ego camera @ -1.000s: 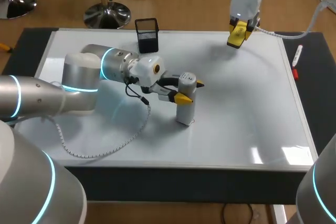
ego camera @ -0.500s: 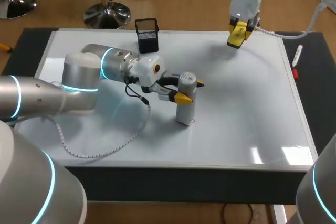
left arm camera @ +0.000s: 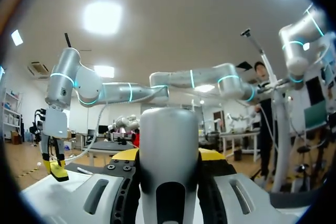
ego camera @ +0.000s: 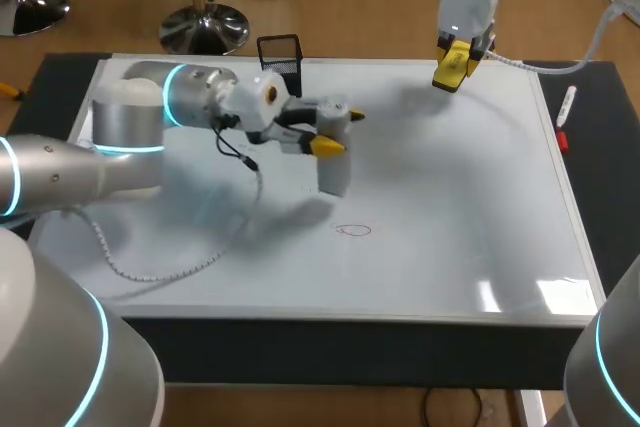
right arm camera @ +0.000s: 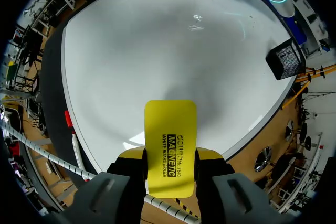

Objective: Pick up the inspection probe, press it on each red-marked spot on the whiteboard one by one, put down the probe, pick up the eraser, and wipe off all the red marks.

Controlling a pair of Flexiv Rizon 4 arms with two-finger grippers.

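Note:
My left gripper (ego camera: 340,132) is shut on the grey inspection probe (ego camera: 334,162), holding it upright and clear of the whiteboard (ego camera: 450,197). In the left wrist view the probe (left arm camera: 169,150) fills the gap between the yellow fingertips (left arm camera: 211,155). A small red oval mark (ego camera: 352,230) lies on the board in front of the probe. My right gripper (ego camera: 453,62) hangs over the board's far right part, shut on the yellow eraser (ego camera: 450,67). In the right wrist view the eraser (right arm camera: 170,145) sticks out between the fingers, high above the whiteboard (right arm camera: 157,51).
A black mesh pen holder (ego camera: 280,55) stands at the board's far edge, just behind the left gripper. A marker with a red cap (ego camera: 564,115) lies off the board's right edge. The left gripper's coiled cable (ego camera: 170,257) trails over the board's left front.
My left arm has lifted the probe off the board and carried it back and slightly left, uncovering the red mark beneath it. The right arm has stayed put.

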